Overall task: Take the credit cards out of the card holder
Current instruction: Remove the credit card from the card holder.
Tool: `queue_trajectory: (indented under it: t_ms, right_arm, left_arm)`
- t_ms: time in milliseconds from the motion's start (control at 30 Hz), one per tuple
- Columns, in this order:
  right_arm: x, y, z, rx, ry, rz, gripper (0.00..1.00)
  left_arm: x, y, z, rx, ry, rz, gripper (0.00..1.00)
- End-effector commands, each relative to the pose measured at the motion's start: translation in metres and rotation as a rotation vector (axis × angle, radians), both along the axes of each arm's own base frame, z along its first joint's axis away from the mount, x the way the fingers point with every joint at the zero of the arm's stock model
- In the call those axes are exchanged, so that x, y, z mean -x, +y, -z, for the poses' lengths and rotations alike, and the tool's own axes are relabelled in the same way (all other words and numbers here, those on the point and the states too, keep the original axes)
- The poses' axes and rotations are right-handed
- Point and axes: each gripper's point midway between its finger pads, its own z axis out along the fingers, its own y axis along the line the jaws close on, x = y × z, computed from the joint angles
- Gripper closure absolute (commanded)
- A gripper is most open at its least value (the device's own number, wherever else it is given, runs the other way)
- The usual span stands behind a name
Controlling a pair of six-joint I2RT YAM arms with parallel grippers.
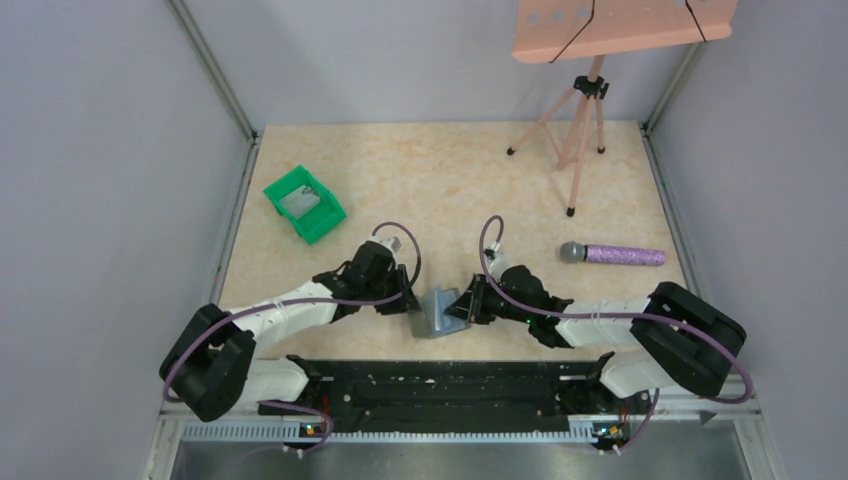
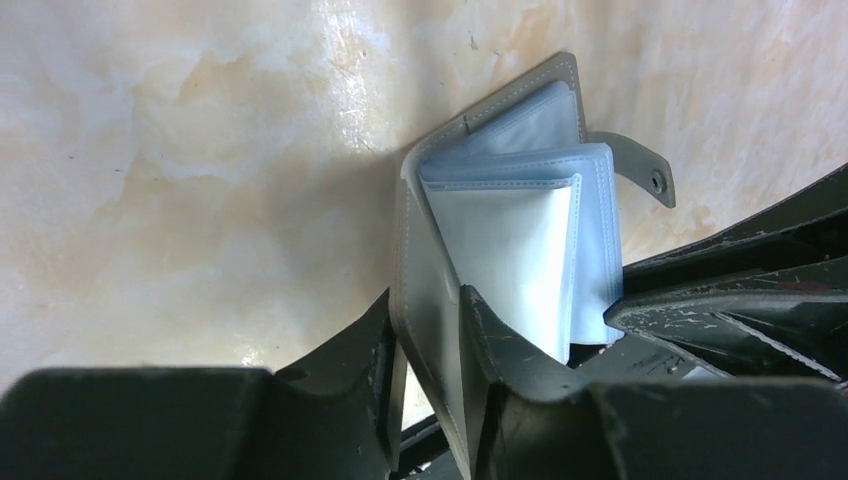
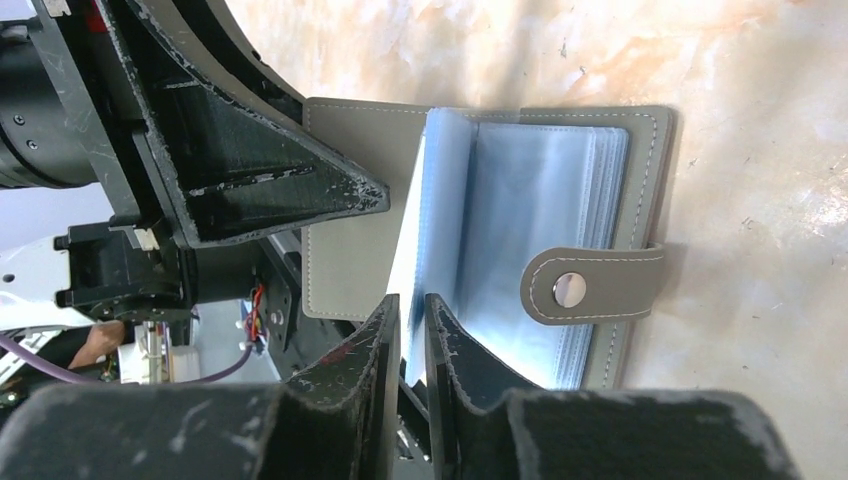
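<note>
The card holder (image 1: pixel 440 312) stood propped open on the bench (image 1: pixel 440 180) near its front edge, between the two arms. On its left, the left tool (image 2: pixel 430 335) was clamped on the grey outer cover, one finger outside the fold and one inside. On its right, the right tool (image 3: pixel 410 305) was pinched on a thin clear sleeve (image 3: pixel 440 200) from the stack of leaves, its fingers nearly touching. The main risk looked to be that this pinch held only plastic and no card. A pull would then tug the whole booklet, and since the sleeves seemed bound into the spine, the holder could be dragged out of the left tool's hold or twisted shut. Whether a card sat in that sleeve could not be told. A white panel (image 2: pixel 510 260) showed in the left wrist view, but it might have been blank plastic. The left hold lay near one edge of the cover, so the holder could pivot there. The loose snap tab (image 3: pixel 590 285) could also snag on a finger.
</note>
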Motion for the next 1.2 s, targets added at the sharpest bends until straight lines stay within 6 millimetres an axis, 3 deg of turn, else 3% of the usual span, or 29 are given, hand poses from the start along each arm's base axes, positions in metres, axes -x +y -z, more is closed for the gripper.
queue_trajectory:
  t_ms: [0, 167, 267, 433, 500, 633, 733, 933, 1167]
  right_arm:
    - [-0.002, 0.014, -0.024, -0.072, -0.054, -0.034, 0.83]
    - [-0.001, 0.014, -0.029, -0.082, -0.061, -0.036, 0.76]
    - [-0.002, 0.012, -0.032, -0.084, -0.068, -0.027, 0.78]
    - [-0.002, -0.001, -0.036, -0.062, -0.095, 0.014, 0.93]
    - [-0.003, -0.01, -0.039, -0.037, -0.11, 0.043, 0.93]
    - [-0.006, -0.025, -0.043, 0.002, -0.136, 0.091, 0.86]
    - [-0.003, -0.031, -0.031, 0.041, -0.118, 0.095, 0.85]
    - [0.003, -0.036, -0.033, 0.065, -0.113, 0.076, 0.72]
    - [0.006, -0.053, -0.011, 0.174, -0.077, 0.103, 0.55]
  left_arm:
    - [-0.009, -0.004, -0.01, 0.028, -0.054, 0.014, 0.76]
    - [-0.004, -0.014, -0.011, 0.097, -0.06, 0.056, 1.0]
    - [0.0, -0.027, -0.015, 0.19, -0.059, 0.094, 1.0]
    - [0.001, -0.051, -0.032, 0.37, -0.063, 0.12, 1.0]
    - [0.001, -0.059, -0.037, 0.424, -0.067, 0.116, 1.0]
    - [0.001, -0.069, -0.027, 0.438, -0.029, 0.098, 1.0]
    - [0.001, -0.069, -0.02, 0.448, -0.014, 0.076, 1.0]
    - [0.0, -0.05, -0.003, 0.326, -0.026, 0.023, 1.0]
    - [0.005, -0.043, 0.001, 0.292, -0.042, 0.04, 1.0]
